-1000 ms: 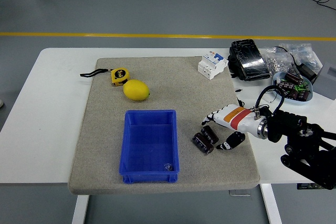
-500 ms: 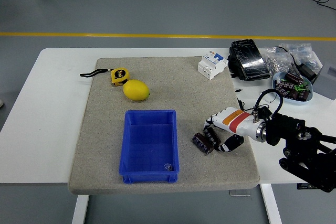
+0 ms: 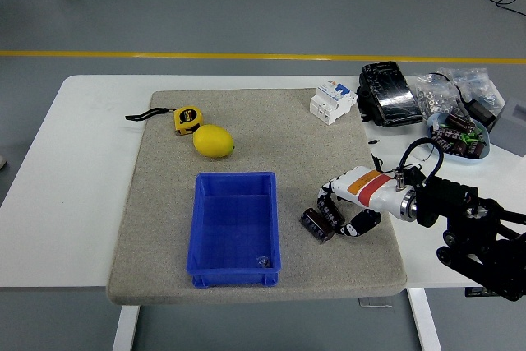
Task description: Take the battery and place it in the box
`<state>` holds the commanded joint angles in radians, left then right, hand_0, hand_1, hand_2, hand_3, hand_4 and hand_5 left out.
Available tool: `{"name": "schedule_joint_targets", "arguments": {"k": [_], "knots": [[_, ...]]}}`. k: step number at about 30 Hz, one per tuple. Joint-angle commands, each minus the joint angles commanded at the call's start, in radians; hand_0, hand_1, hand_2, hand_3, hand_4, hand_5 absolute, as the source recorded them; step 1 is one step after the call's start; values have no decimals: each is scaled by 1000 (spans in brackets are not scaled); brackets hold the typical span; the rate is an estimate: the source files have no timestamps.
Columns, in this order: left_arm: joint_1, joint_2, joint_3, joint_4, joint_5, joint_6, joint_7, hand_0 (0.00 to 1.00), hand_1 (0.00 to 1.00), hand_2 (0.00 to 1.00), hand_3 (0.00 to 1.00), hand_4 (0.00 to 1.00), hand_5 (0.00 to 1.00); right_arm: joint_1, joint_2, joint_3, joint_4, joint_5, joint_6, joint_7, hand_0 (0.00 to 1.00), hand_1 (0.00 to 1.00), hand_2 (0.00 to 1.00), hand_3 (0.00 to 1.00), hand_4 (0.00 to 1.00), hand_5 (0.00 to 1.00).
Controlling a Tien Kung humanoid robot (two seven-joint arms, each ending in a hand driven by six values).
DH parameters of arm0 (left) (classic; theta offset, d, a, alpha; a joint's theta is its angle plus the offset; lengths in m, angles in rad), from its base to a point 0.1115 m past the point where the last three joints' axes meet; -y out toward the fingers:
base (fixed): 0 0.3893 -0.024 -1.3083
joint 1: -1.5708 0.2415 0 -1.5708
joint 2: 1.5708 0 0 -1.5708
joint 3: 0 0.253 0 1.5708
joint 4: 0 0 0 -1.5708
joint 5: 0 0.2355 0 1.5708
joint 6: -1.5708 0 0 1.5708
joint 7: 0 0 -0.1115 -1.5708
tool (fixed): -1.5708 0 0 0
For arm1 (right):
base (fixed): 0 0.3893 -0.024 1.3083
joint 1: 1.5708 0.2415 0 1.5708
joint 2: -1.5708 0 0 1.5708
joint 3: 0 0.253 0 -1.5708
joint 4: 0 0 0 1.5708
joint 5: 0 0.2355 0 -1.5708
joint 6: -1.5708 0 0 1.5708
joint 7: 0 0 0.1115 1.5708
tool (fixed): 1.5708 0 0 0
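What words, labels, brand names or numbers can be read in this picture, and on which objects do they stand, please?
None can be read.
Yellow tape measure: a dark round label, too small to read.
White circuit breaker: blue and red markings, blurred.
Battery at the right hand: print on its sleeve too small.
Blue box, lemon: no text visible.

Hand (image 3: 352, 203): glossy white plastic shell with orange band, black fingertip pads. Battery (image 3: 321, 218) against fingers: dark glossy sleeve, shiny end. Mat (image 3: 164, 203) beneath hand: coarse matt grey-beige cloth, felt-like. Box (image 3: 234, 228) left of hand: smooth blue plastic, slight sheen. Lemon (image 3: 214, 140) far left beyond box: waxy yellow skin. Table (image 3: 74, 170) under mat: smooth white, matt. Pouch (image 3: 388, 94) beyond hand: black, glossy, wrinkled.
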<state>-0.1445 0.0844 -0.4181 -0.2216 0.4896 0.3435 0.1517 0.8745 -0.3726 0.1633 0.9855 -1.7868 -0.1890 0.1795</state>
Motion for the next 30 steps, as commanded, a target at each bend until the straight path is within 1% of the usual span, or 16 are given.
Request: {"name": "schedule_joint_targets", "arguments": {"k": [5, 8, 14, 17, 21, 23, 25, 26, 28, 30], "knots": [[2, 2, 0, 0, 1, 0, 0, 602, 564, 645, 584, 640, 600, 3, 0, 23, 6, -4, -1, -3, 445, 560, 655, 564, 748, 256], [4, 4, 1, 0, -1, 0, -1, 602, 564, 643, 583, 641, 600, 8, -2, 44, 22, -16, -7, -7, 450, 561, 653, 561, 742, 266], [4, 6, 2, 1, -3, 1, -2, 602, 559, 641, 583, 641, 600, 25, -1, 98, 85, -53, -16, -24, 454, 558, 652, 558, 739, 264], [6, 9, 2, 2, -3, 2, -2, 602, 559, 641, 583, 641, 600, 43, 10, 116, 134, -67, -21, -35, 454, 558, 652, 558, 739, 264], [10, 10, -5, 3, 2, 4, 0, 600, 555, 640, 584, 641, 600, 73, 55, 115, 175, -84, -19, -39, 468, 560, 650, 559, 740, 261], [8, 11, -3, 3, 4, 4, 1, 600, 555, 640, 584, 641, 600, 90, 89, 105, 193, -85, -21, -39, 468, 560, 650, 559, 740, 261], [7, 12, -2, 2, 2, 5, 1, 600, 555, 640, 584, 641, 600, 101, 114, 93, 196, -84, -19, -41, 468, 560, 650, 559, 740, 261], [7, 12, -1, 3, 1, 6, 0, 599, 550, 638, 583, 640, 599, 109, 130, 83, 194, -83, -16, -43, 509, 569, 660, 583, 746, 262], [5, 13, 1, 2, -3, 8, -1, 599, 550, 638, 583, 640, 599, 120, 155, 64, 185, -83, -5, -50, 509, 569, 660, 583, 746, 262], [1, 13, 3, 2, -6, 10, -2, 599, 550, 638, 583, 640, 599, 131, 177, 47, 173, -82, 23, -62, 509, 569, 660, 583, 746, 262]]}}
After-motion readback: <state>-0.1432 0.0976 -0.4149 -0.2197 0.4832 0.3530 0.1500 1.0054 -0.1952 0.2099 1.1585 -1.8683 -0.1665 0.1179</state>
